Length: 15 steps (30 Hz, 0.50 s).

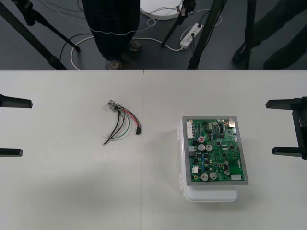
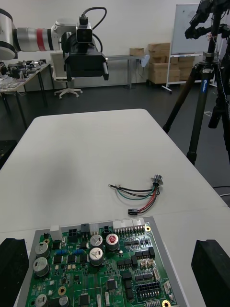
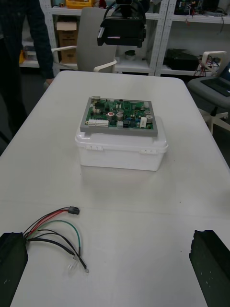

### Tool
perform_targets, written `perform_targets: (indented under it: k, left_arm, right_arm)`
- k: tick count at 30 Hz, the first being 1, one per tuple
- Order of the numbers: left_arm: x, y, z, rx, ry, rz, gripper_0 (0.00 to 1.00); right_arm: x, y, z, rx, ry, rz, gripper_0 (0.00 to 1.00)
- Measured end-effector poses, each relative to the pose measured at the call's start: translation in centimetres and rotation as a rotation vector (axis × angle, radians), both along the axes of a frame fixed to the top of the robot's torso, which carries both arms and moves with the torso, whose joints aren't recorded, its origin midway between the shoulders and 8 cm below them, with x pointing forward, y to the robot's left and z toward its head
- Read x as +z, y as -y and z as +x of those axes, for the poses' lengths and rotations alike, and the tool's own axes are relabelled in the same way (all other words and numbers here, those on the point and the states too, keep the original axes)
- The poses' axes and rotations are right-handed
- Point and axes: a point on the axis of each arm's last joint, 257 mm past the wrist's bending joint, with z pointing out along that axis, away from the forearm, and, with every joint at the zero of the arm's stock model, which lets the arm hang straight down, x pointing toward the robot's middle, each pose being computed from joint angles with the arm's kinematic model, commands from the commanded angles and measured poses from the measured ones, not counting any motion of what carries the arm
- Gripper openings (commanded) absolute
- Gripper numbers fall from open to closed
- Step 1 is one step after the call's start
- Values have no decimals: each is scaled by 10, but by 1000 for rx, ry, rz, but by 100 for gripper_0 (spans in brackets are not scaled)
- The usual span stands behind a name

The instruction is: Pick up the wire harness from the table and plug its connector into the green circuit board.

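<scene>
The wire harness (image 1: 121,122) lies loose on the table, left of centre: round metal socket (image 1: 112,104) at the far end, small black plug (image 1: 138,130) toward the board. The green circuit board (image 1: 214,150) sits on its white base (image 1: 211,194) at the right. My left gripper (image 1: 12,127) waits open at the left edge and my right gripper (image 1: 288,127) open at the right edge, both holding nothing. In the left wrist view the harness (image 3: 55,228) lies just ahead of one finger (image 3: 12,268). The right wrist view has the board (image 2: 103,268) close and the harness (image 2: 141,194) beyond it.
Bare table (image 1: 72,191) lies between the harness and the board and along the near side. Beyond the far edge, the dark floor holds tripod legs (image 1: 204,38), cables and a white power strip (image 1: 190,34).
</scene>
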Motion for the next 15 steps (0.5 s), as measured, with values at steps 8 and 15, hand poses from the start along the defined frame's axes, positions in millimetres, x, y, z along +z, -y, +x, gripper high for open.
perform_targets:
  k: [8, 15]
  left_arm:
    - [0, 0, 0, 0, 0, 0, 100]
    - [0, 0, 0, 0, 0, 0, 100]
  right_arm:
    - [0, 0, 0, 0, 0, 0, 100]
    - [0, 0, 0, 0, 0, 0, 100]
